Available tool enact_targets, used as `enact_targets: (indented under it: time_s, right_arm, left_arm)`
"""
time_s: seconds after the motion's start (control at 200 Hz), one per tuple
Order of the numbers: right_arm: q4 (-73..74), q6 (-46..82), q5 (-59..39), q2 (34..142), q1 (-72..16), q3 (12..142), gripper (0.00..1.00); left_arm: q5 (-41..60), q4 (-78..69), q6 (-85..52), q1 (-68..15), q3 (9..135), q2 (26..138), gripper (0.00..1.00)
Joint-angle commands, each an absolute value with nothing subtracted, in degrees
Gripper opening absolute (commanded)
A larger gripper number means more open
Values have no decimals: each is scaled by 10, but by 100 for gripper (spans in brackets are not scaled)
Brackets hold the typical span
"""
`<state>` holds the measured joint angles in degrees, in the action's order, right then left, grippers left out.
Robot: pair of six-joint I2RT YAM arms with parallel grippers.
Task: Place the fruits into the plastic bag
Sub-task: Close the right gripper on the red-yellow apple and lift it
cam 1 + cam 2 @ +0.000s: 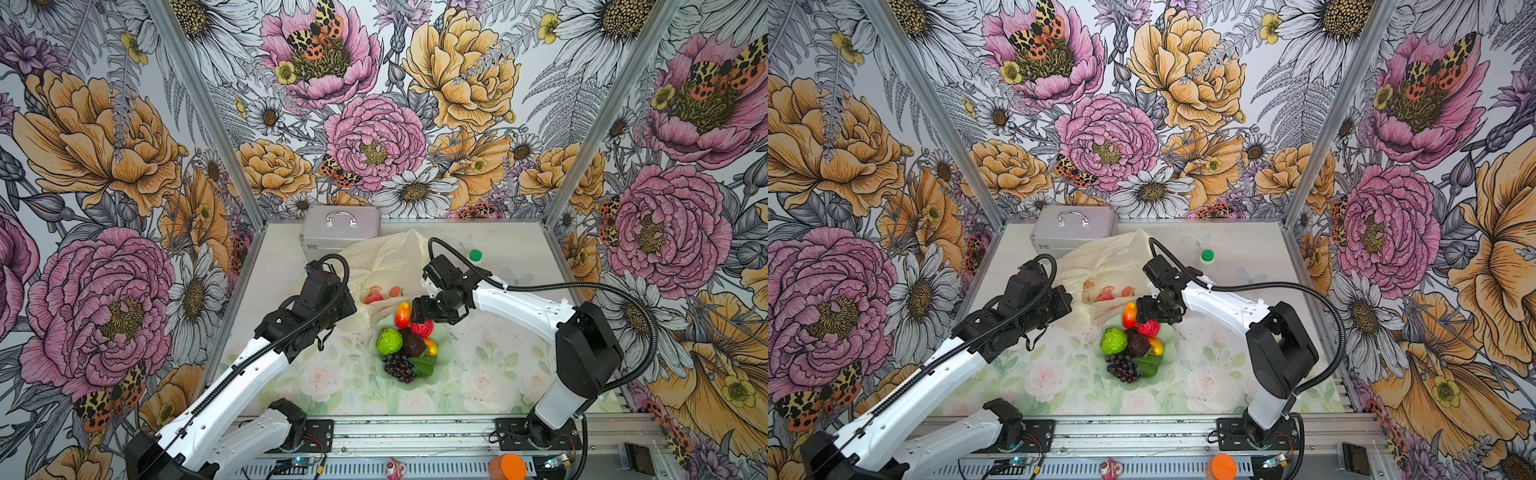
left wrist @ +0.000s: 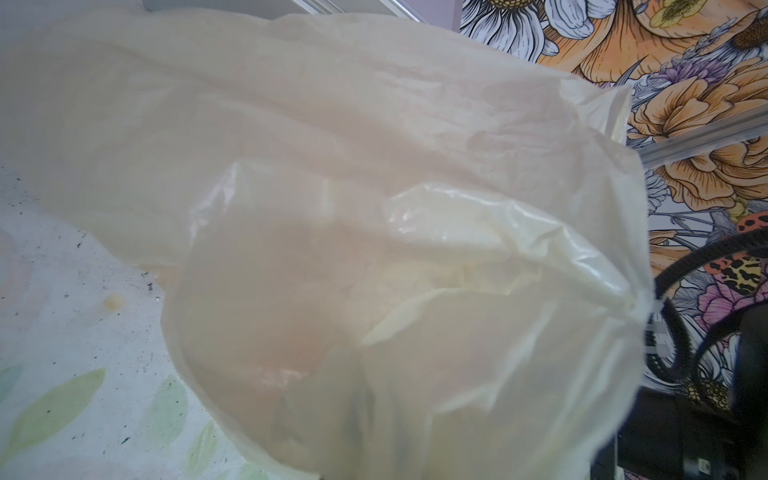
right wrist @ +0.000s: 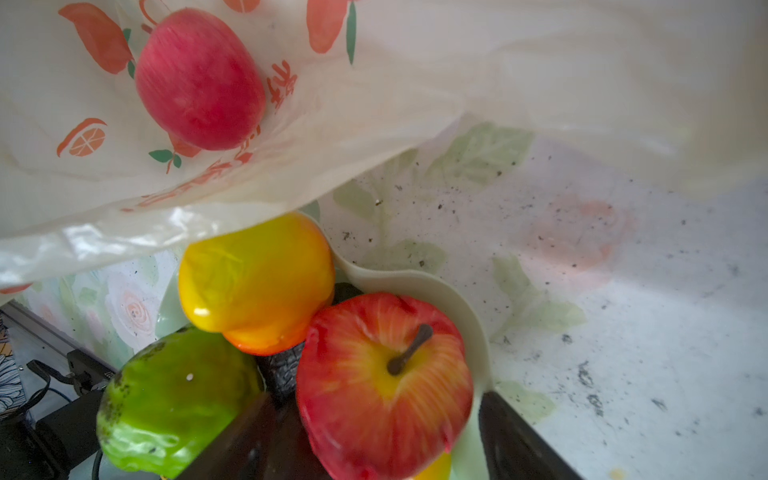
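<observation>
Fruits [image 1: 413,345] mostly not bagged yet: one pink apple [image 3: 199,79] inside the bag [image 1: 386,257] just behind the bowl [image 3: 415,276], rest piled in the bowl. Right gripper [image 3: 378,411] spread wide around a red apple [image 3: 384,382] there, not lifted. Left gripper [image 1: 351,309] pinched shut on the bag's edge.

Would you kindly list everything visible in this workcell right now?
plastic bag: one, pale yellow, centre back
red-pink apple: one, inside the bag's mouth
bowl: one, pale green, before the bag
red-yellow apple, green ball, brown avocado, purple grapes: one each, in bowl
mangoes: two, orange-yellow, in bowl
metal case: one, silver, back left
green cap: one, back right
orange object: one, front rail
left claw: shut on the bag
right claw: astride the red-yellow apple
</observation>
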<state>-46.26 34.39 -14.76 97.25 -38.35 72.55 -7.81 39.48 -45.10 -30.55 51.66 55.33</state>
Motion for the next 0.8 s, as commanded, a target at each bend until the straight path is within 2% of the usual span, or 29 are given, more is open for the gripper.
enact_targets:
  time_s: [0.0, 0.25, 0.465, 0.64, 0.795]
  right_arm:
    - [-457, 339, -144, 981, -388, 746, 76]
    - [-457, 341, -142, 982, -389, 743, 70]
    - [-457, 344, -138, 987, -392, 744, 77]
    - [-456, 344, -140, 996, -396, 748, 77]
    - [-457, 347, -142, 998, -396, 750, 67]
  left_arm:
    - [-64, 374, -451, -299, 507, 553, 0]
    - [-55, 368, -448, -292, 503, 554, 0]
    - [-51, 366, -446, -288, 502, 553, 0]
    - [-48, 366, -444, -284, 500, 553, 0]
    - [-46, 366, -444, -281, 499, 552, 0]
